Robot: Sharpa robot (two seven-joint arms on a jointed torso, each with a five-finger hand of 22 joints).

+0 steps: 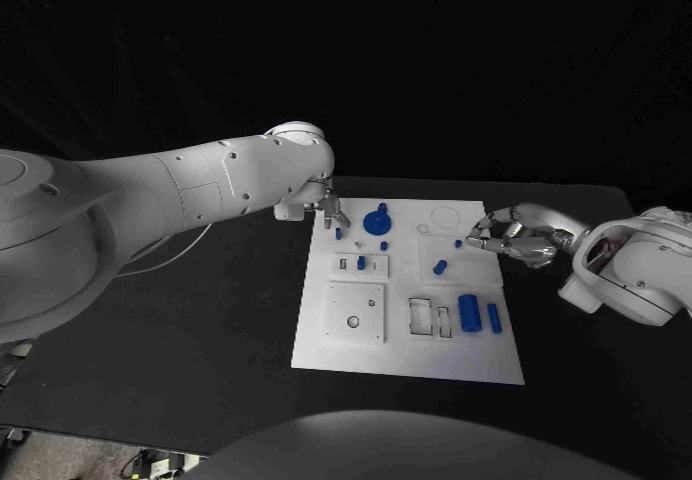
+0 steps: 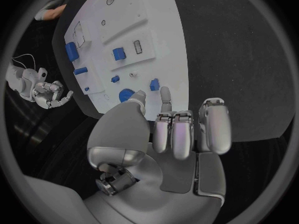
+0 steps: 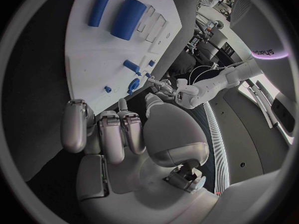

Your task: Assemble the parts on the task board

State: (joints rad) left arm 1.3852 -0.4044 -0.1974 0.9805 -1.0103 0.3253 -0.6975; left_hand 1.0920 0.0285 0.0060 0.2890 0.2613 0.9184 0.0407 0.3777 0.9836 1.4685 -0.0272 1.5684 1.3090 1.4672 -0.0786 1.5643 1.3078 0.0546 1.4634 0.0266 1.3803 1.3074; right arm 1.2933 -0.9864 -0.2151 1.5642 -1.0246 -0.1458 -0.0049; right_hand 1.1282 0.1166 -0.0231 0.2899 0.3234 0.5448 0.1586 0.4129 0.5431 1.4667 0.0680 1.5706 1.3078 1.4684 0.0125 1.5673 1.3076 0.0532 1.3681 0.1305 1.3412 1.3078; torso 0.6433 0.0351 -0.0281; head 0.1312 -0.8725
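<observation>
Left hand [image 1: 333, 210] and right hand [image 1: 508, 236] both hover empty, fingers apart, over my task board [image 1: 332, 355]; two blue cylinders [image 1: 469, 311] lie lengthwise, side by side.

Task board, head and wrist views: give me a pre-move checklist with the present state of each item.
1. Task board lies flat on the table: ok.
2. Left robot hand holds nothing, at the board's far left corner: ok.
3. Right robot hand holds nothing, fingers curled, at the board's right edge: ok.
4. Blue gear is near the left robot hand, not touched: ok.
5. Large blue cylinder and slim blue rod lie loose, side by side: ok.
6. Small blue pegs seated in their holes: cannot tell.
</observation>
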